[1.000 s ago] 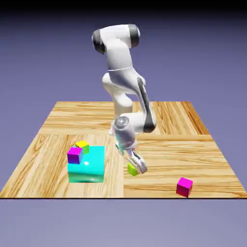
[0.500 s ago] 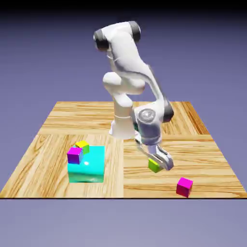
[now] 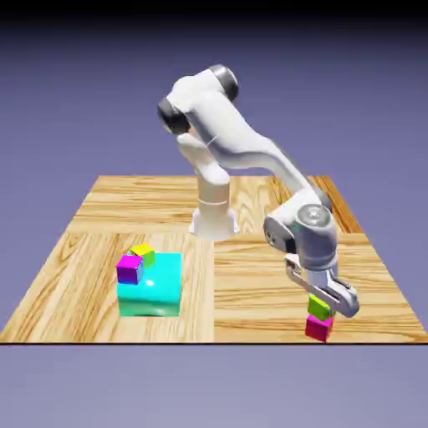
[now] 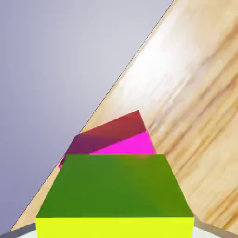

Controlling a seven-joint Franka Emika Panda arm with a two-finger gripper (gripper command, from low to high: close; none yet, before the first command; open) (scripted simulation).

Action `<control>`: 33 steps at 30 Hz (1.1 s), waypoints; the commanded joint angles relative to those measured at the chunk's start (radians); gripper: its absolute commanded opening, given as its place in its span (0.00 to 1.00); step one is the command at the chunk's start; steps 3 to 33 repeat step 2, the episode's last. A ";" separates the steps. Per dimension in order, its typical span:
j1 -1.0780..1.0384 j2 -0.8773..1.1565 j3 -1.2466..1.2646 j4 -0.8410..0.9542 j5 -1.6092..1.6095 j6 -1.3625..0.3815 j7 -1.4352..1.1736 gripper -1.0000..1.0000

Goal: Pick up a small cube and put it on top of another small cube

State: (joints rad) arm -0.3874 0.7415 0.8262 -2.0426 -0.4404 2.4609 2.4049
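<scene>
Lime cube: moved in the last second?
Yes. The lime cube went toward the exterior view's right, away from the cyan cube, and now sits on the magenta cube between the gripper fingers.

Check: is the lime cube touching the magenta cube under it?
Touching. The exterior view shows the lime cube directly on the magenta cube, no gap between.

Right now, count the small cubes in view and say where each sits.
4. A lime cube rests on a magenta cube near the table's front edge; another magenta and yellow-green one top the cyan cube.

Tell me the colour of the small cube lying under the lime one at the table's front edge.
Magenta-pink. The magenta cube shows best in the hand view, directly beneath the lime cube.
</scene>
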 commanded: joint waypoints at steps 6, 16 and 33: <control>-0.065 -0.067 0.072 -0.001 0.056 -0.071 -0.031 1.00; -0.065 -0.067 0.072 -0.001 0.056 -0.071 -0.031 1.00; -0.065 -0.067 0.072 -0.001 0.056 -0.071 -0.031 1.00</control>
